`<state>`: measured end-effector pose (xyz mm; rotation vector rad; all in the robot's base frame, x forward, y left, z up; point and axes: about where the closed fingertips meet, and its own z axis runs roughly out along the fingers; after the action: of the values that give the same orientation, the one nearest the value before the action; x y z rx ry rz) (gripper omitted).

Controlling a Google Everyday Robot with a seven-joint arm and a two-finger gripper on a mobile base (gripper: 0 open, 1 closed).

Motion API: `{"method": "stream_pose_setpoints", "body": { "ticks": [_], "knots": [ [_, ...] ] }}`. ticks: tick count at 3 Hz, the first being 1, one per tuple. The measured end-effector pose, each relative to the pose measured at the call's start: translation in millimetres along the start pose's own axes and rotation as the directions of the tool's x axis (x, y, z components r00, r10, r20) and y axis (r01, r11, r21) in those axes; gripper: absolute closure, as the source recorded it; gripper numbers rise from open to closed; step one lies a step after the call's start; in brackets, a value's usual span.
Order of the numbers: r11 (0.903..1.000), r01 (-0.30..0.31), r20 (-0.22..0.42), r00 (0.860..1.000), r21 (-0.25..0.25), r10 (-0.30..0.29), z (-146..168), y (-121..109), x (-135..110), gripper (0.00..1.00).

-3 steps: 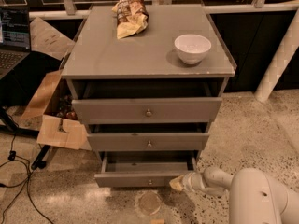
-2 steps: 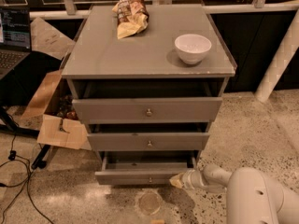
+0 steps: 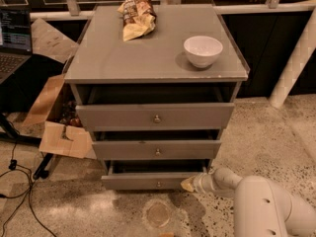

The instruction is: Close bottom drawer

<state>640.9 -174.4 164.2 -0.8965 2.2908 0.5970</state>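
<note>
The grey cabinet (image 3: 155, 58) has three drawers, all pulled out a little. The bottom drawer (image 3: 148, 180) is the lowest, with a small brass knob (image 3: 158, 184); it stands partly open, less far out than the top drawer (image 3: 154, 115). The middle drawer (image 3: 156, 149) sits between them. My gripper (image 3: 188, 183) is low at the right end of the bottom drawer's front, its tip against or very near it. The white arm (image 3: 256, 206) reaches in from the lower right.
A white bowl (image 3: 203, 51) and a chip bag (image 3: 136, 15) lie on the cabinet top. An open cardboard box (image 3: 54, 127) and cables (image 3: 19, 181) are on the floor at left, with a laptop (image 3: 14, 38) beyond. A round disc (image 3: 158, 214) lies on the floor in front.
The bottom drawer has slid inward a little, and my gripper has followed it toward the cabinet.
</note>
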Motion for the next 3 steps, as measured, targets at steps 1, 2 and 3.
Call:
{"method": "stream_pose_setpoints", "body": {
  "ticks": [1,2,3],
  "knots": [
    [1.0,0.003,0.0,1.0,0.003,-0.003,0,-2,-1,1.0],
    [0.9992,0.024,0.004,1.0,0.032,-0.024,2,-19,-17,1.0],
    [0.9977,0.036,0.001,0.999,0.057,-0.036,7,-36,-32,0.82]
  ]
}}
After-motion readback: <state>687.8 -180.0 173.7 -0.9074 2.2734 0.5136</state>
